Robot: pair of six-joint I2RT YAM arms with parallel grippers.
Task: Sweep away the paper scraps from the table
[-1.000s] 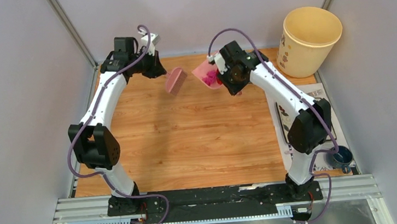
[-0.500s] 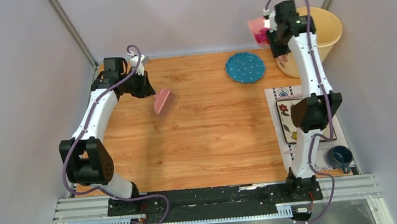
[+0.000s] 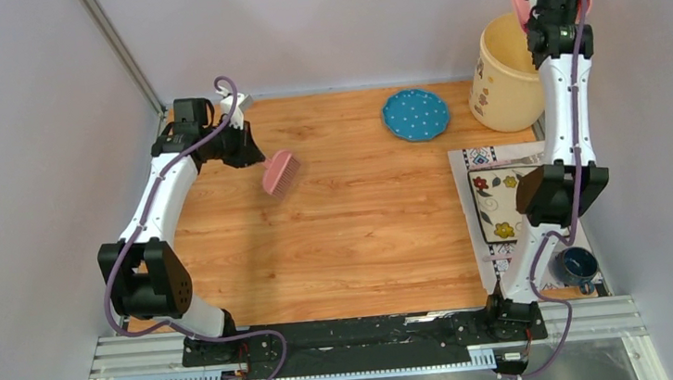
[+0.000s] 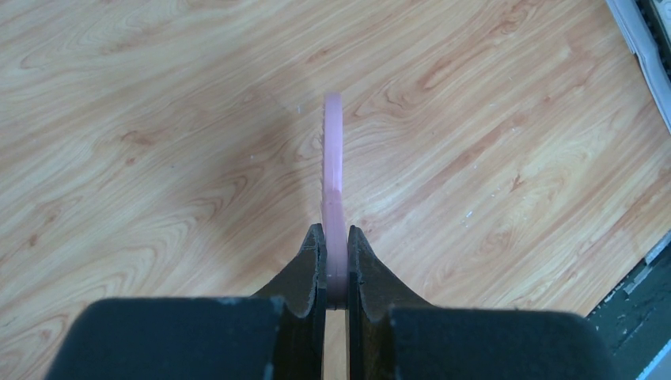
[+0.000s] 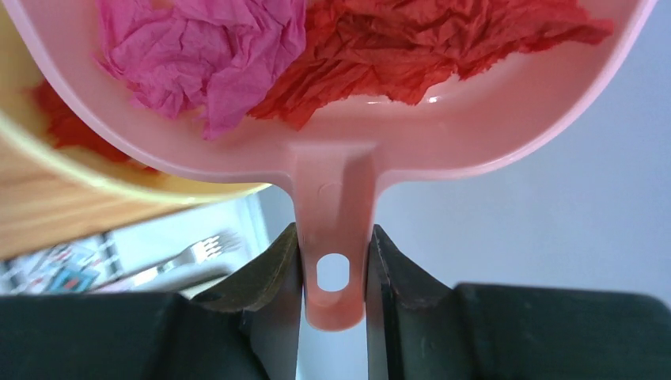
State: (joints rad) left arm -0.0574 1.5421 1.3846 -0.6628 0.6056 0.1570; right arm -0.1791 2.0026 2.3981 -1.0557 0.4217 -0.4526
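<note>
In the top view, the worktop (image 3: 356, 235) is seen with the left arm at 10 o'clock. A pink hand brush (image 3: 280, 172) is held out from the left jaws above the wood. The right arm is raised toward 1 o'clock, and a pink dustpan (image 3: 518, 3) is carried at the rim of a yellow bin (image 3: 500, 90). A blue dotted plate (image 3: 415, 114) lies at 1 to 2 o'clock, well apart from both arms.

In the left wrist view, the left jaws are closed narrowly on the hand brush, which is seen edge-on and runs toward 12 o'clock over the wood.

In the right wrist view, the right jaws are clamped on the handle of the dustpan, one finger at each side of it. The paper scraps (image 5: 316, 47) lie inside the dustpan, just beyond the jaws at 12 o'clock and not touched by them. A magenta wad is at 11 o'clock, and red pieces are at 12 to 1 o'clock. The rim of the bin is seen under the dustpan at 9 o'clock.
</note>
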